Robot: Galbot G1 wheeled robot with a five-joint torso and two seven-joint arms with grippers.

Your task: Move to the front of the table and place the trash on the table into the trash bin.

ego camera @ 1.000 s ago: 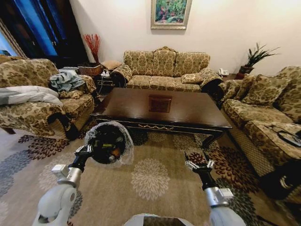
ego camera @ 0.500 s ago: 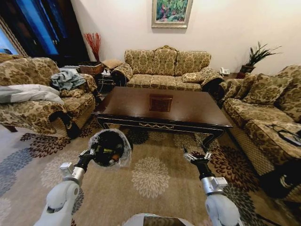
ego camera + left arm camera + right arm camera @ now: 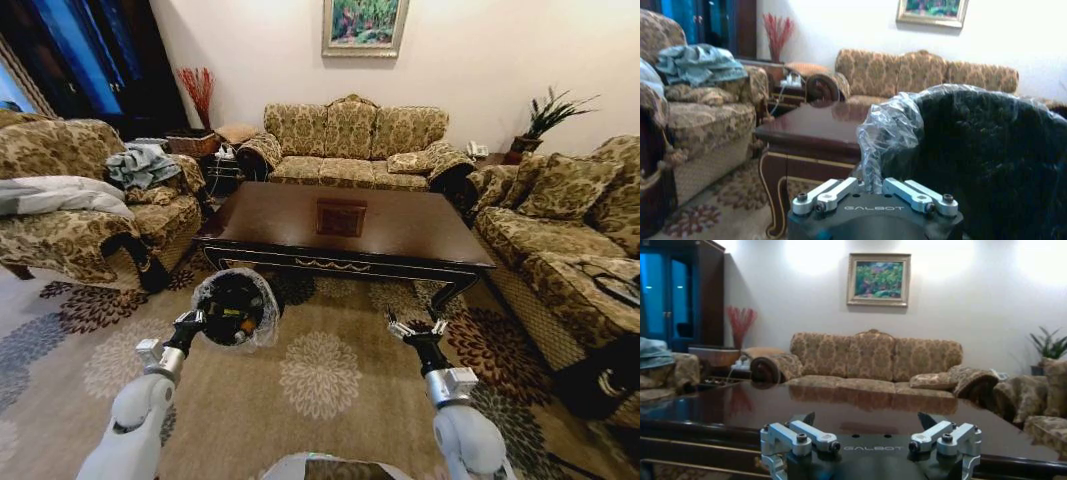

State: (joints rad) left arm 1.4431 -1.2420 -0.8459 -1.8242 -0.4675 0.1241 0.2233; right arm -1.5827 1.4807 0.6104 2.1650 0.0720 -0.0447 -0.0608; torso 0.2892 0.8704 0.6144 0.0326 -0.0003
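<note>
The dark glossy table [image 3: 400, 235] stands ahead of me, with its square inlay [image 3: 341, 218] in the middle of the top. My left gripper [image 3: 193, 322] is shut on the rim of the black trash bin [image 3: 235, 308], held tilted above the rug in front of the table's left corner. The bin's crinkly plastic liner [image 3: 890, 130] bunches over my left gripper [image 3: 872, 191]. Small orange and pale pieces of trash [image 3: 233, 326] lie inside the bin. My right gripper [image 3: 417, 327] hangs open before the table's right front leg. The right wrist view looks past that gripper [image 3: 867, 421] across the table [image 3: 740, 405].
A patterned sofa [image 3: 350, 145] stands behind the table, with armchairs at left [image 3: 80, 235] and right [image 3: 560, 250]. Clothes [image 3: 140, 165] lie on the left chair. A floral rug [image 3: 320, 375] covers the floor between me and the table.
Both arms have reached a little farther forward. The bin has been lowered toward the rug, and the right gripper has risen nearer the table's front edge.
</note>
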